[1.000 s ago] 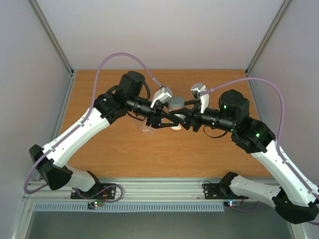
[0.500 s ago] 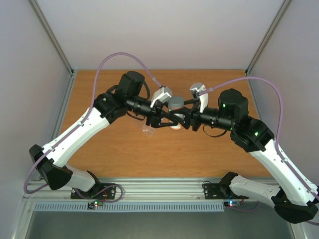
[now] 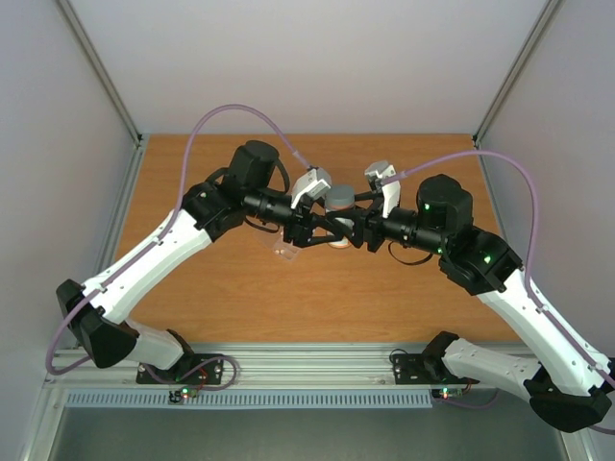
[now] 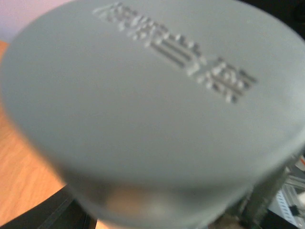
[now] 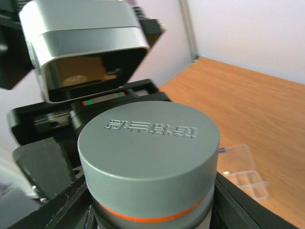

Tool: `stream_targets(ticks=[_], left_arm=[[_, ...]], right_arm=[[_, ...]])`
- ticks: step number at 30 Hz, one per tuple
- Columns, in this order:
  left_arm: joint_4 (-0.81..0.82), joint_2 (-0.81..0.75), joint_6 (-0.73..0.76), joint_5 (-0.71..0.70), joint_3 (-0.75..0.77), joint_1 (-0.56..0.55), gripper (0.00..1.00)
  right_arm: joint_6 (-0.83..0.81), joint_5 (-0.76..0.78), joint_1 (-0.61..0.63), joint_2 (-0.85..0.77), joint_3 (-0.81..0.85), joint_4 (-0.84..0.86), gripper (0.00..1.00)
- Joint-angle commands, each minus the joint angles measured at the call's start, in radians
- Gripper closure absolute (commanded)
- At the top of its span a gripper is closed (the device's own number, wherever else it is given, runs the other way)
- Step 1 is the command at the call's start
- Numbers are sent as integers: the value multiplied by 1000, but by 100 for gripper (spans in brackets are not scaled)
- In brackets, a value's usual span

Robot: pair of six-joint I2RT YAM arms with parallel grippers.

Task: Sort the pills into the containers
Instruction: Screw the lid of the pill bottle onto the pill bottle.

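Right end effector holds bottle, pill box just beyond.

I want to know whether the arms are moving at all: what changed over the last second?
The right arm eased slightly left, toward the left arm, taking the right gripper and the grey-capped bottle a touch the same way. The left gripper began opening to let go of the bottle. The left arm moved slightly, and the pill box stayed put.
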Motion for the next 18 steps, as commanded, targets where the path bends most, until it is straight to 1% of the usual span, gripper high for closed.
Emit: stream_targets(ticks=[1,8,11,14,18], left_arm=[[63,-26,-17,-124,-32,12,39],[72,-40,-53,-179,-44,17,35],[89,-59,-65,-228,-57,22,33],[102,-82,-81,-276,-77,28,32],[128,-122,-106,-351,-121,35,32]], right_arm=[[-11,66,2,-4,-8,35,87],[-18,79,3,-10,-15,53,90],[-22,95,3,-10,-26,59,90],[-21,132,2,-25,-62,87,90],[-23,218,2,-43,-137,154,91]])
